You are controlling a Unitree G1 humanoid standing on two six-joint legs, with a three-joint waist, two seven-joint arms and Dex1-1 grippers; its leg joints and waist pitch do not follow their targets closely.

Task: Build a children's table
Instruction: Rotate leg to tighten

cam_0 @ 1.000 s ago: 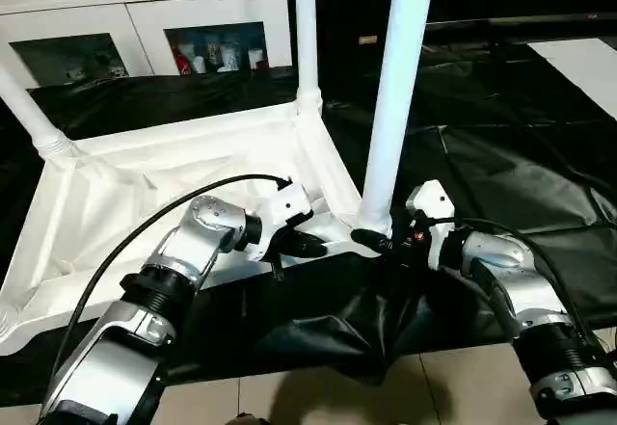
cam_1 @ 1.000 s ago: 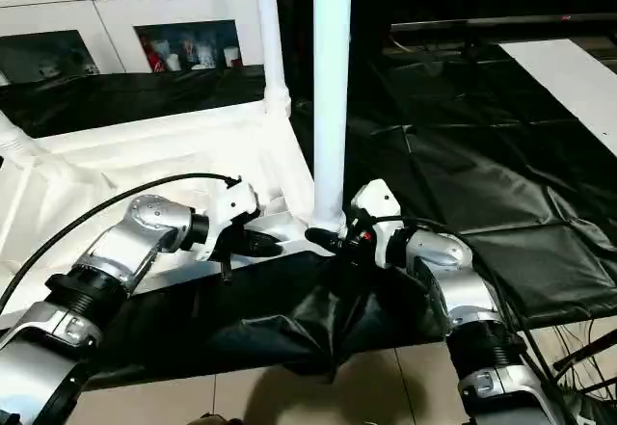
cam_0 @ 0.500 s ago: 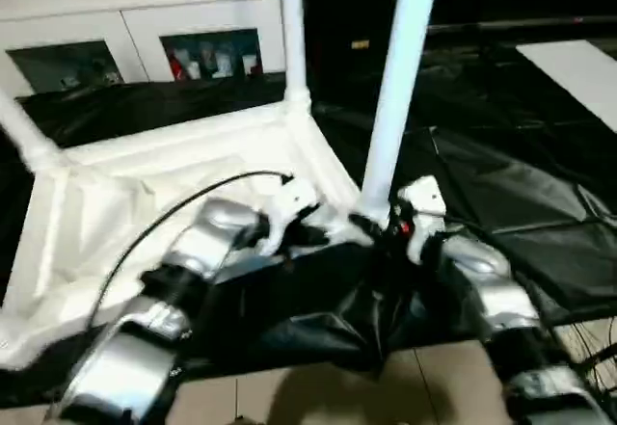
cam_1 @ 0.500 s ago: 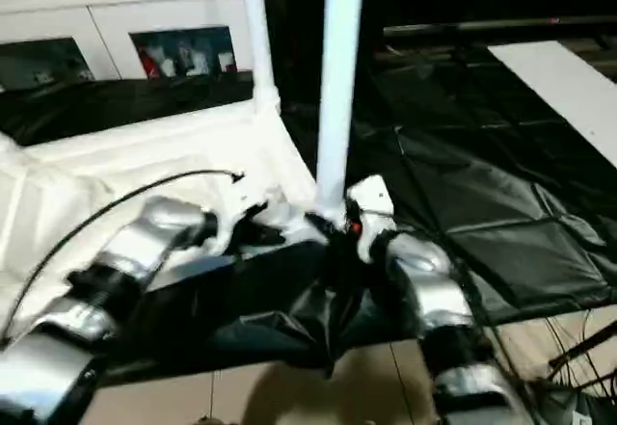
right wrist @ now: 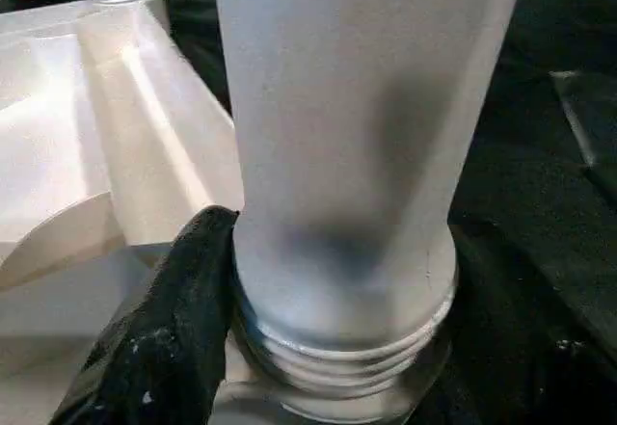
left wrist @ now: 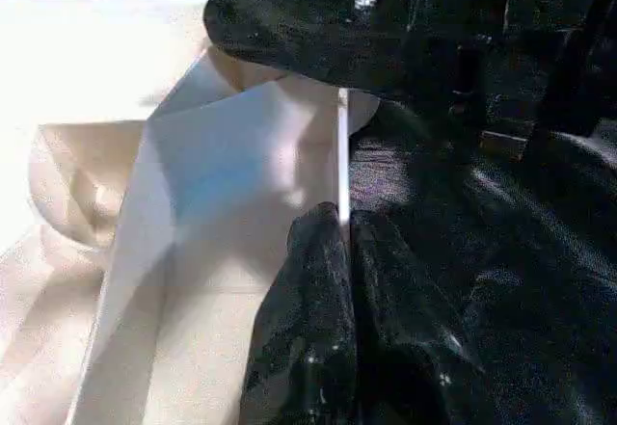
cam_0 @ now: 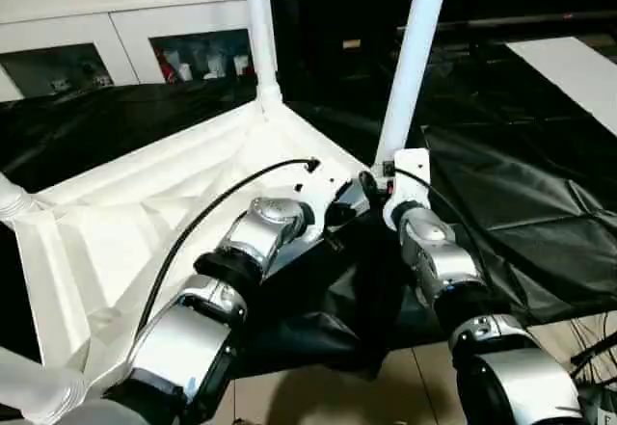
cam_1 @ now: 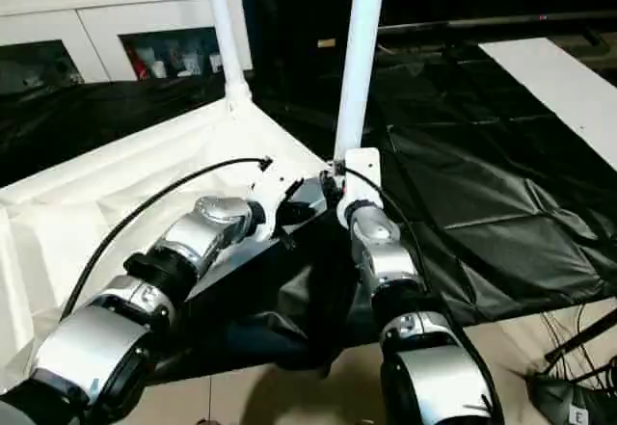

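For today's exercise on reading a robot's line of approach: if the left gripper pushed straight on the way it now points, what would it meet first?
Probably the right gripper: it crosses just beyond the left gripper, shut on the tabletop's edge. Depth is unclear.

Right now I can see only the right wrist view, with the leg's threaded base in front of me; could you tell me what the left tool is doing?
Observer: The left tool is shut on the tabletop's thin side wall, close beside your leg.
Operator: Thank you. Are other legs standing?
Observer: Yes, the far-corner leg stands upright.
Operator: What lies beyond the table?
Observer: A white cabinet with glass doors.
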